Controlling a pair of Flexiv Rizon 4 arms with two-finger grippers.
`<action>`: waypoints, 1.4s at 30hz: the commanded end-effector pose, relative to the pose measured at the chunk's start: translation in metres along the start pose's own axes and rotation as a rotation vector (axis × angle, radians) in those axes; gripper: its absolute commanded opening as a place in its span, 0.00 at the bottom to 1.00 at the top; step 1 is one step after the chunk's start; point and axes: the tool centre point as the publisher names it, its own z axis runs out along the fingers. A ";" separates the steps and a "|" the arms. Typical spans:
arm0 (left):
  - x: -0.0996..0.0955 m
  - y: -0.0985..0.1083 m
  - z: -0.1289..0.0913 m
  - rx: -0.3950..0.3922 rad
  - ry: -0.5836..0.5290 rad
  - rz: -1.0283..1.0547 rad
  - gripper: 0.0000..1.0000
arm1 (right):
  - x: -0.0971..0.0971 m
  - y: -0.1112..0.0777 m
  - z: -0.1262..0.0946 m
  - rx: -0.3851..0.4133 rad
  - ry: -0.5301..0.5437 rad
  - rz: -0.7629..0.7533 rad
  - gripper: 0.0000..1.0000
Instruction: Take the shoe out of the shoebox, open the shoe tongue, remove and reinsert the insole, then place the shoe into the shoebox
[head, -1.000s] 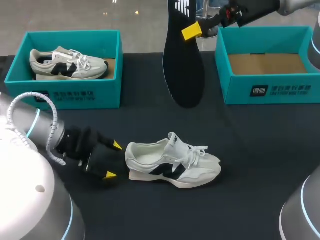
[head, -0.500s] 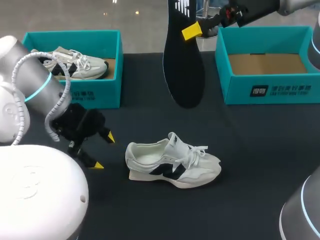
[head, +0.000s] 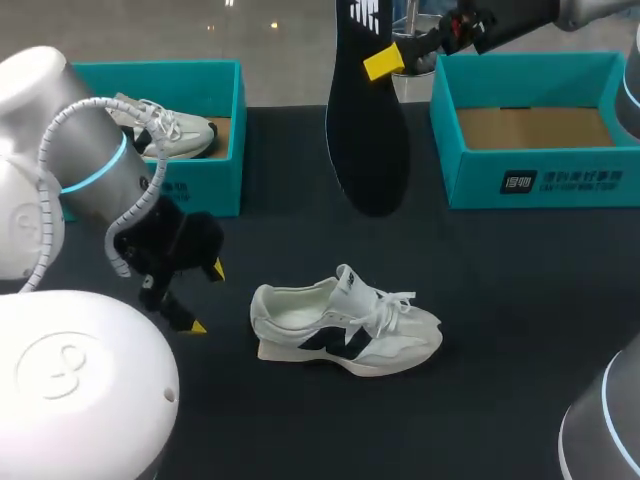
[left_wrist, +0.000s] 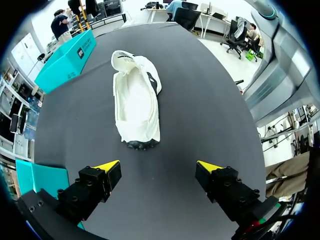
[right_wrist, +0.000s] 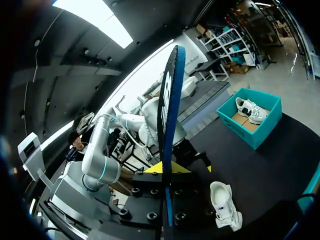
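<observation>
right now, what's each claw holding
Left claw: open, empty, shoe ahead of it.
Right claw: shut on the insole, held up in the air.

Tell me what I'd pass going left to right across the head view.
shoebox with a shoe in it → loose white shoe → empty shoebox. The left gripper and the insole overlap these sideways, so I left them out.
</observation>
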 end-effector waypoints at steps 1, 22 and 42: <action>0.003 0.003 0.000 0.006 -0.006 0.002 1.00 | 0.007 0.001 -0.008 -0.010 -0.006 0.004 0.00; 0.002 0.000 -0.001 0.002 -0.006 0.010 1.00 | 0.047 0.020 -0.038 0.025 -0.089 0.003 0.00; -0.064 -0.087 0.044 -0.097 -0.020 0.027 1.00 | 0.047 0.020 -0.038 0.025 -0.089 0.003 0.00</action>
